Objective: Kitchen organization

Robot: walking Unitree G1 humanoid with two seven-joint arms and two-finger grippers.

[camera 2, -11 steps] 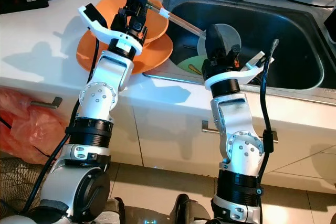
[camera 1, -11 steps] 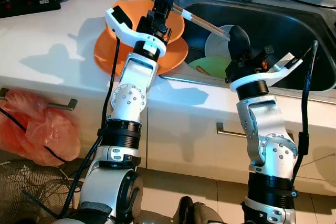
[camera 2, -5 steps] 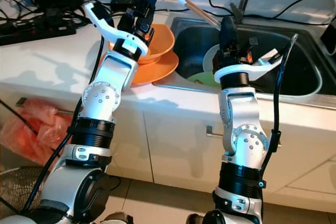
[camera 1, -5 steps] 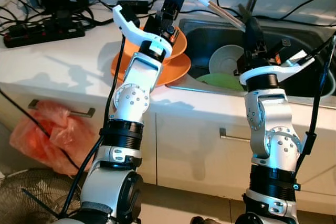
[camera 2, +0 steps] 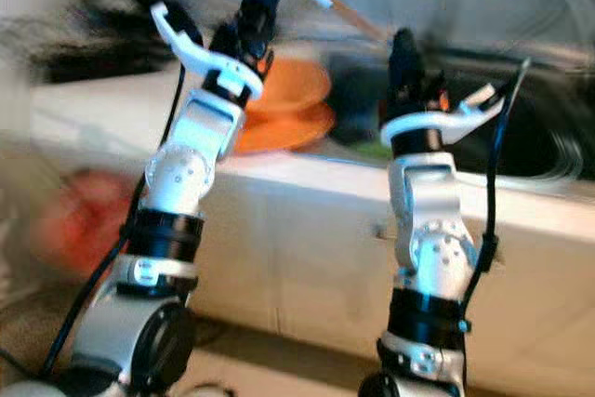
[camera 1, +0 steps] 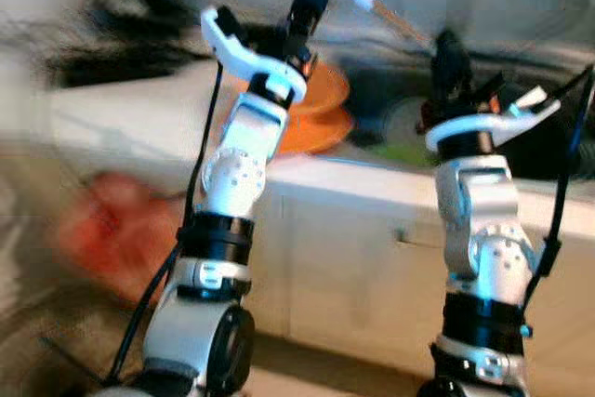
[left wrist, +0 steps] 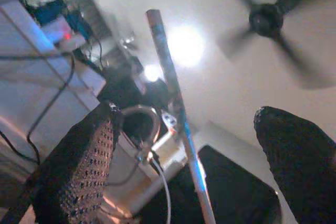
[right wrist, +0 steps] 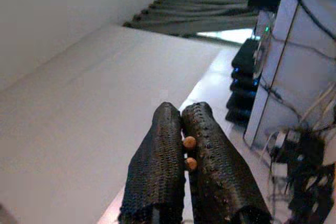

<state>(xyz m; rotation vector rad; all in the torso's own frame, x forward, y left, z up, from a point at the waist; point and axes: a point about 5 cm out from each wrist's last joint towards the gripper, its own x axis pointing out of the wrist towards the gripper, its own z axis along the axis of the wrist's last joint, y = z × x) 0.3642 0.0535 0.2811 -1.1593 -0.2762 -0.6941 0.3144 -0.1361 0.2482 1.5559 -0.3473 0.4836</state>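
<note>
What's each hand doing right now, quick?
Left hand: open; the chopsticks pass through it ungripped.
Right hand: closed on the chopsticks' ends.

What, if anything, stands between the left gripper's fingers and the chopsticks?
Nothing visible does. In the left wrist view the chopsticks run through the open gap of the left gripper, with its fingers spread on either side and nothing between them and the sticks. The right gripper is shut on the chopsticks' ends.
</note>
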